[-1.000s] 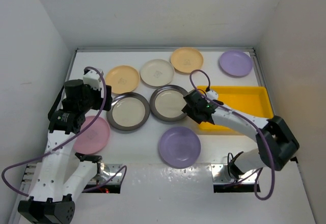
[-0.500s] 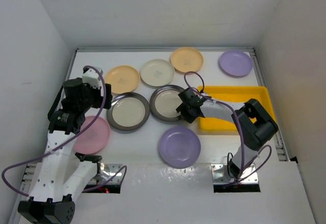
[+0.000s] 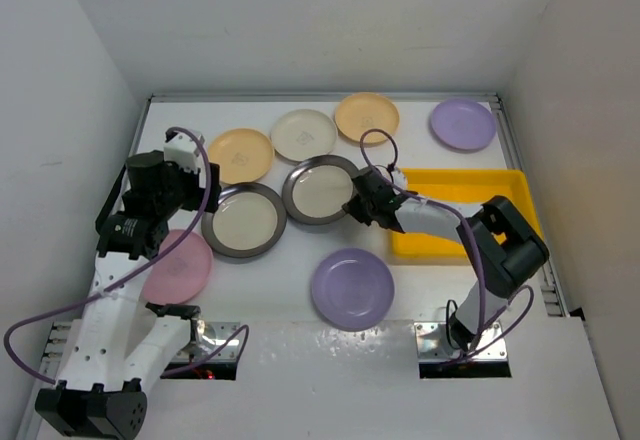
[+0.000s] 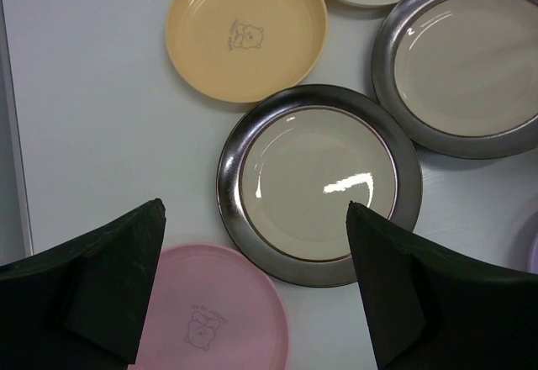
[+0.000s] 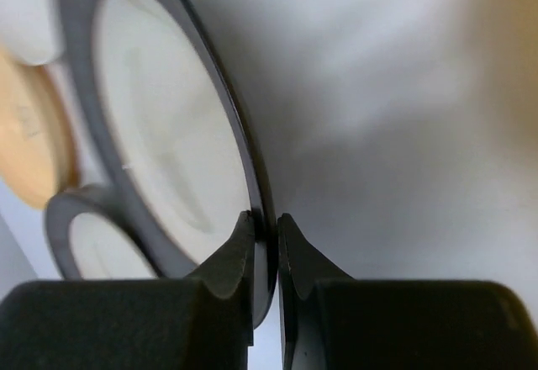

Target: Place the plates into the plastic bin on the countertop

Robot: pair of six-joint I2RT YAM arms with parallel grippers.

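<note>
Right wrist view: my right gripper pinches the rim of 1 grey-rimmed plate.
Plate position: just left of the yellow bin, outside it.
My left gripper: I see jaws wide, empty.

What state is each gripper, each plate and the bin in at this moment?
right gripper: shut on the rim of the right dark-rimmed plate.
left gripper: open, holding nothing.
right dark-rimmed plate: pinched at its rim.
left dark-rimmed plate: flat on the countertop, untouched.
other six plates: loose on the countertop.
yellow bin: no plate visible inside.
</note>
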